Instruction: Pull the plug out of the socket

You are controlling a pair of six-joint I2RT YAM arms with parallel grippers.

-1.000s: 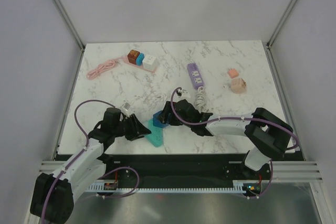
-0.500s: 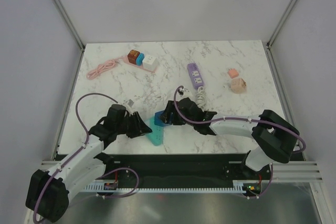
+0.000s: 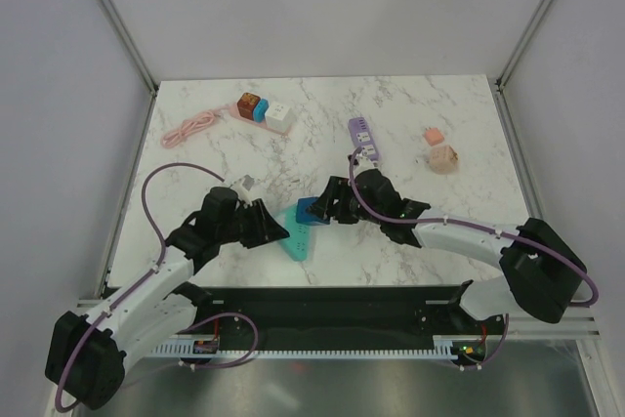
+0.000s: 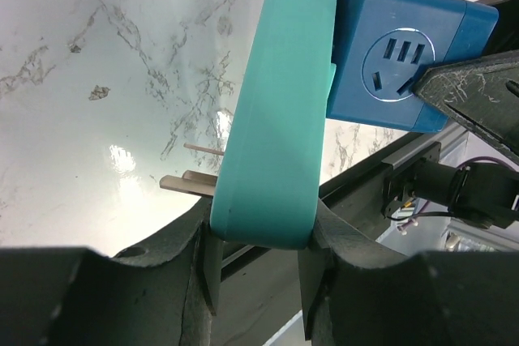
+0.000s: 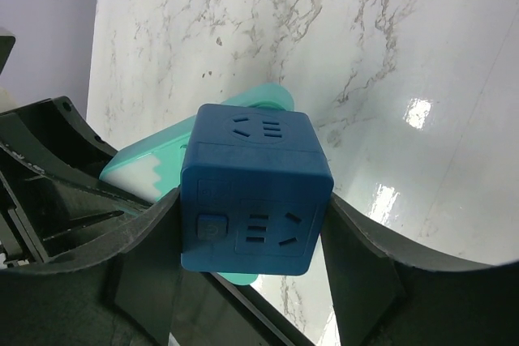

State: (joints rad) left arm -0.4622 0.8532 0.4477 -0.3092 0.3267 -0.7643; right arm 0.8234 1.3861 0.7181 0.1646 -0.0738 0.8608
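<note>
The left pincer (image 4: 261, 241) is clamped on the teal block (image 4: 280, 111), and the right pincer (image 5: 255, 228) is clamped on the blue cube (image 5: 258, 176) touching its side.

We've got both arms reaching low and inward, left gripper (image 3: 276, 229) and right gripper (image 3: 320, 212) nose to nose at centre, fingers (image 5: 369, 261) on both clamped tight.
</note>
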